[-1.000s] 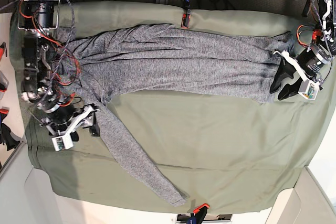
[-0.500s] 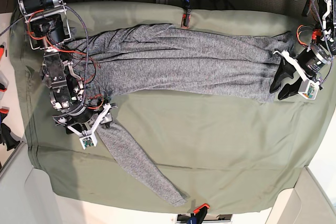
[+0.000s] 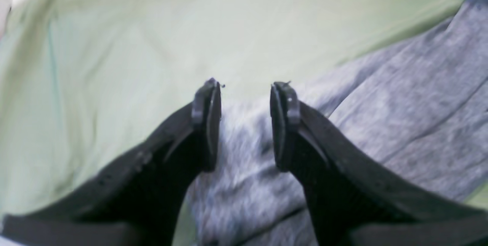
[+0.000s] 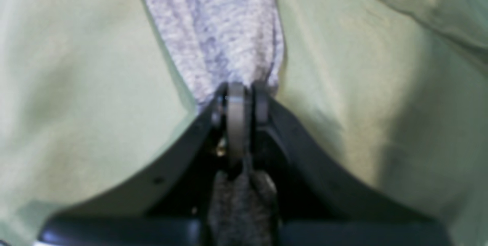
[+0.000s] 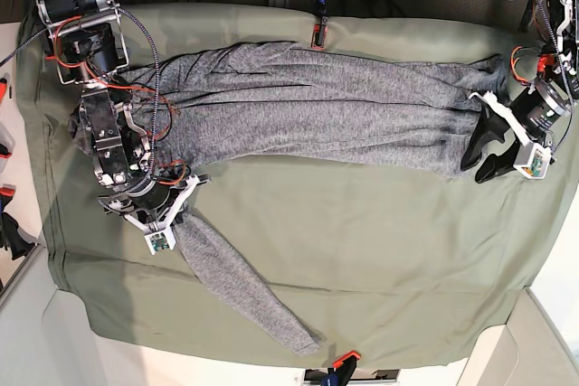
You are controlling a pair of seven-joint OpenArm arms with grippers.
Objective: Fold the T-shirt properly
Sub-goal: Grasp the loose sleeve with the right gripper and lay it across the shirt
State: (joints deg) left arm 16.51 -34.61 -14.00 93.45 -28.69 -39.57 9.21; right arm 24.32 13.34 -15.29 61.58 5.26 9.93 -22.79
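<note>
From my left wrist camera I see the left gripper (image 3: 244, 124) with its two black fingers (image 3: 207, 124) standing apart, a clear gap between them. In that gap and beneath them lies the heathered grey T-shirt (image 3: 400, 124), wrinkled, filling the lower middle and right of the frame. The olive-green table cloth (image 3: 133, 47) covers the upper left and top. I can't tell whether the fingertips touch the fabric.
</note>
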